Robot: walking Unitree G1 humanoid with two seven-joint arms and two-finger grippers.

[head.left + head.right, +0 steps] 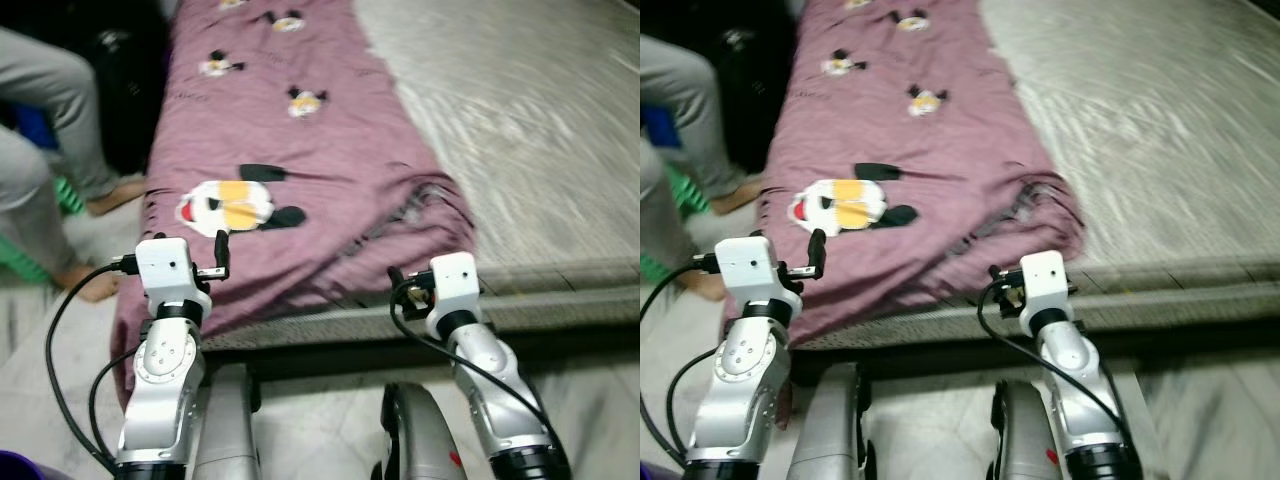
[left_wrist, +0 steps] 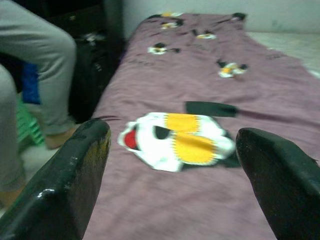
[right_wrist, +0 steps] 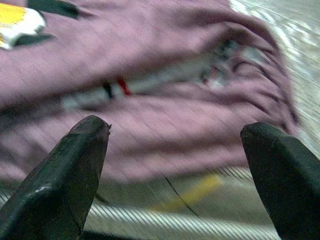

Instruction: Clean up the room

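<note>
- Blanket (image 1: 300, 170), mauve with cartoon patches, lies lengthwise along the left side of the bed (image 1: 520, 120), its near end bunched in folds at the bed's foot edge and one corner spilling over the side toward the floor.
- Handling, as a judgement: soft, limp and light for its bulk; it will sag and trail when lifted, so a pinch on a single layer may slip, while a pinch on a thick fold or hem should hold better.
- Best hold looks to be the crumpled near edge, where the layers stack up, one gripper at each side.
- Left gripper (image 1: 220, 255) hovers with its jaws spread wide, nothing between them, just above the hanging near-left corner, close to the large white-and-yellow patch (image 2: 177, 140).
- Right gripper (image 3: 175, 165) also stands wide open and empty, aimed at the folded near-right end, which sits just ahead of the fingertips and a little above the bed's edge.
- A person's legs (image 1: 40, 150) stand beside the bed on the left.
</note>
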